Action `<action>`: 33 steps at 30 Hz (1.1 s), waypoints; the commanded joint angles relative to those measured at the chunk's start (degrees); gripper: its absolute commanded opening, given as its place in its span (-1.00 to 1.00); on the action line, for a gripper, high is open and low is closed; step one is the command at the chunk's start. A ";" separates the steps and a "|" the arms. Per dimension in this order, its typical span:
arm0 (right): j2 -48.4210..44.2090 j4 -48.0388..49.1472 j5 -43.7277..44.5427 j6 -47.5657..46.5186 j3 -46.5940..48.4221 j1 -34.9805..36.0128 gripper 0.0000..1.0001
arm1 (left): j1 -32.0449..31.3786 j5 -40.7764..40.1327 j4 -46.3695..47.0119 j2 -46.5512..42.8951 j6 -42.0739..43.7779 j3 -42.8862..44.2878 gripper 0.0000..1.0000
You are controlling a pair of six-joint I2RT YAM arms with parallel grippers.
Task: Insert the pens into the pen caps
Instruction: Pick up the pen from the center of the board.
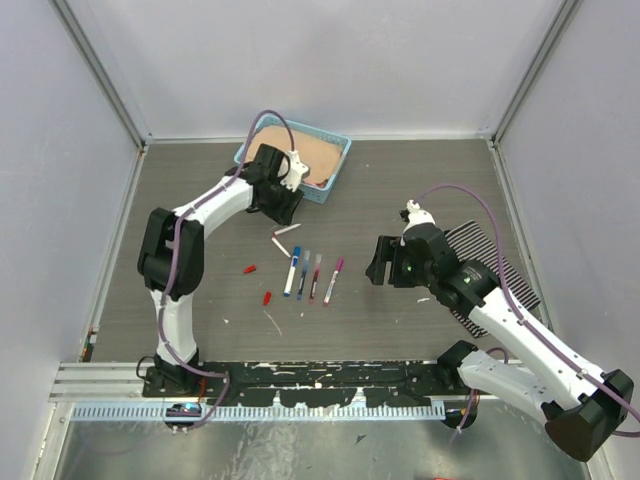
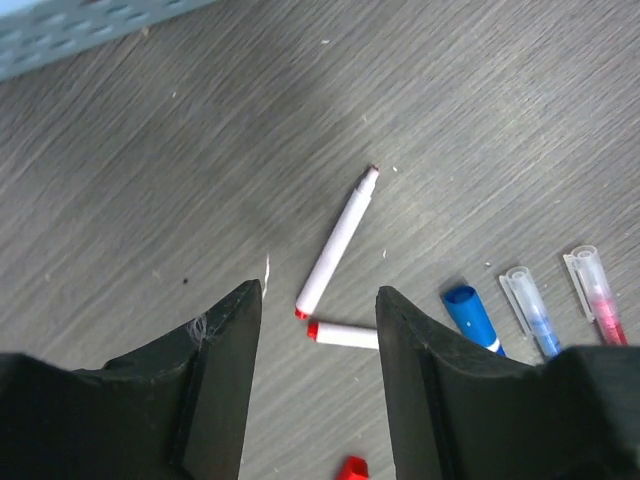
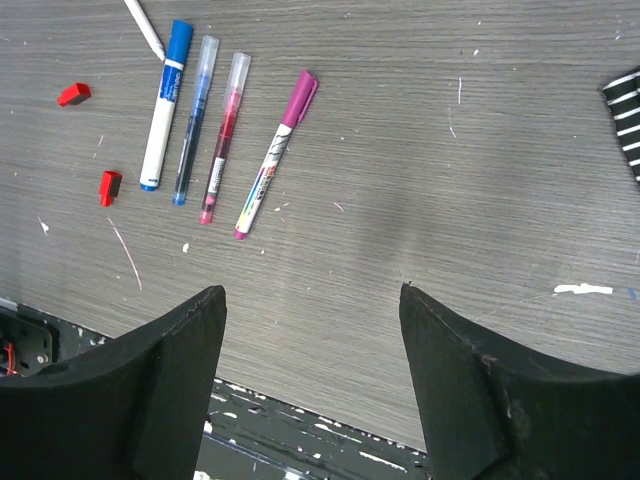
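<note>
Worktop: grey wood-grain worktop (image 1: 420,200).
Basket: light-blue plastic basket (image 1: 338,168), holding something flat and pinkish-tan (image 1: 315,155).
Left jaws: apart, empty, just before the basket, over two uncapped red-tipped white pens (image 2: 338,240).
Right jaws: apart, empty, well right of the basket.
Capped pens: four pens (image 3: 160,110) in a row, farther before the basket.
Caps: two loose short red plastic caps (image 3: 110,186), before the basket.

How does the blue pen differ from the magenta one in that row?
The blue pen has a blue cap and a mostly plain white barrel; the magenta pen has a magenta cap and coloured print on its barrel. In the right wrist view the blue pen ends the row on the left, the magenta pen on the right, tilted more. Both are capped, lying flat.
</note>
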 commanded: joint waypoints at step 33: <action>-0.79 0.12 -0.84 -0.02 1.61 -0.11 0.50 | 2.09 7.54 -9.70 12.70 12.49 10.81 -0.66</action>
